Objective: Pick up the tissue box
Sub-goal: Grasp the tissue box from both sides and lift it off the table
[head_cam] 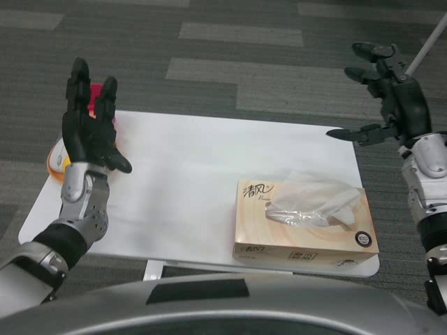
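Here the tissue box [305,222] sits untouched on the white table [188,174]; left hand [89,118] and right hand [387,87] hover, fingers spread, empty.

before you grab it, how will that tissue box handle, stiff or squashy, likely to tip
The tissue box looks like thin cardboard, so probably light and somewhat squashy if the fingers squeeze hard. It lies flat and low on the table, so tipping seems unlikely. The tissue puffing from the top is floppy; grip the sides instead.
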Motion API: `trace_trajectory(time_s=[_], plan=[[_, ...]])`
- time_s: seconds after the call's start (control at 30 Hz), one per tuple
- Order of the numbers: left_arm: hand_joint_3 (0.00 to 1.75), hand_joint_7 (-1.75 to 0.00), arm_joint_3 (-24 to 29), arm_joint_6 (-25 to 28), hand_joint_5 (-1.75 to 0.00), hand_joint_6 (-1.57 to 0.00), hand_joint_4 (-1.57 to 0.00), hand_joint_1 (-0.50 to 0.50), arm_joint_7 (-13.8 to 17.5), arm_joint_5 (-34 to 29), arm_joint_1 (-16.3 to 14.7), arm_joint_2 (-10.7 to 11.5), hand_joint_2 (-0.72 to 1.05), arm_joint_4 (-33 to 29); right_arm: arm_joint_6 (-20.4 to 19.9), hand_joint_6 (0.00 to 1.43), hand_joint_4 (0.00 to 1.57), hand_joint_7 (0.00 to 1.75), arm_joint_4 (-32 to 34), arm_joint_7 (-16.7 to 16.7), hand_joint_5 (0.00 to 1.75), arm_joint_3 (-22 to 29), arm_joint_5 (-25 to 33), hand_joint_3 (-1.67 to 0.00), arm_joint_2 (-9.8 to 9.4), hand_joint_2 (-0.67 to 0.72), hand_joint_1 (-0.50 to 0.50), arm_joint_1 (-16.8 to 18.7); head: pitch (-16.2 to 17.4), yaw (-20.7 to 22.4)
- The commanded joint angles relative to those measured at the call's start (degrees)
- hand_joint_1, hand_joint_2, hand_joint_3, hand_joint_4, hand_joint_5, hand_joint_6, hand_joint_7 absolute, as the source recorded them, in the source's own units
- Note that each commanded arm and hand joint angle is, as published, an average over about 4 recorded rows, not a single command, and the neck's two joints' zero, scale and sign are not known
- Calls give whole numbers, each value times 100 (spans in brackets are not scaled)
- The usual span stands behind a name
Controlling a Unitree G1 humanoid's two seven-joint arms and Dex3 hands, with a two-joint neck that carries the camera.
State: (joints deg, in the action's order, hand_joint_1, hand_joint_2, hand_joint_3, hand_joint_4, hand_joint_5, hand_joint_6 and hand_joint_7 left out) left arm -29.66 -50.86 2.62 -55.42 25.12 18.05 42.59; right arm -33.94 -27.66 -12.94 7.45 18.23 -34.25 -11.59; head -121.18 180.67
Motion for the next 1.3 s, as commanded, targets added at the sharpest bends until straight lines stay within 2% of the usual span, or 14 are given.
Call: trace_trajectory(time_s=[0.03,0.07,0.13,0.2,0.3,0.4,0.5,0.6,0.67,0.7,0.83,0.93,1.1,1.3], plan=[[2,-14,32,-12,-41,0,0,50,-16,-13,-5,15,-72,-5,48,0,21,86,-223,-315,73,270,22,-75,-56,-16,-29,-69,13,271],[2,-14,43,-12,-41,0,0,50,-16,-13,-27,15,-72,-12,52,0,21,89,-295,-431,73,358,22,-85,-58,-16,-29,-54,16,365],[2,-14,65,-12,-41,0,0,50,-16,-13,-65,15,-70,-25,65,0,24,98,-414,-633,78,519,22,-119,-62,-22,-30,-21,-4,401],[0,-14,87,-12,-41,0,0,50,-16,-13,-106,15,-70,-41,76,0,26,103,-521,-807,78,642,22,-145,-64,-29,-32,19,-11,454],[0,-14,112,-12,-41,0,0,50,-16,-13,-144,15,-72,-49,85,0,29,105,-664,-967,78,747,20,-161,-53,-30,-34,69,-38,515],[0,-14,129,-12,-41,0,0,50,-16,-11,-175,15,-72,-49,89,0,31,110,-873,-1143,78,861,14,-167,8,-35,-38,155,-88,562],[0,-14,136,-12,-41,0,0,50,-16,-4,-197,10,-68,-49,89,0,29,113,-1009,-1273,78,947,14,-167,72,-35,-36,249,-175,470],[0,-14,136,-12,-41,0,0,50,-16,-11,-201,10,-68,-49,89,0,26,119,-1108,-1376,82,1039,7,-167,151,-35,-33,388,-228,64],[0,-14,136,-12,-41,0,0,50,-16,-7,-201,15,-70,-49,89,0,25,119,-1222,-1464,87,1116,3,-167,237,-32,-33,493,-314,-363],[0,-14,136,-12,-41,0,0,50,-16,-2,-201,15,-72,-49,89,0,24,119,-1264,-1493,85,1147,0,-167,270,-30,-33,515,-375,-571],[0,-14,136,-12,-41,0,0,50,-16,0,-201,15,-72,-49,89,0,17,119,-1418,-1607,78,1272,-4,-167,362,-29,-33,597,-701,-1895],[0,-14,147,-12,-41,0,0,50,-16,4,-201,15,-72,-49,89,0,14,119,-1499,-1649,73,1371,-11,-167,382,-29,-31,621,-865,-2377],[0,-14,153,-12,-41,0,0,50,-16,4,-201,17,-72,-49,89,0,13,119,-1556,-1671,75,1446,-19,-167,384,-29,-29,662,-930,-2913],[0,-14,151,-12,-41,0,0,50,-16,7,-203,32,-72,-49,87,0,10,119,-1638,-1717,68,1455,-22,-167,384,-29,-29,711,-954,-3188]])
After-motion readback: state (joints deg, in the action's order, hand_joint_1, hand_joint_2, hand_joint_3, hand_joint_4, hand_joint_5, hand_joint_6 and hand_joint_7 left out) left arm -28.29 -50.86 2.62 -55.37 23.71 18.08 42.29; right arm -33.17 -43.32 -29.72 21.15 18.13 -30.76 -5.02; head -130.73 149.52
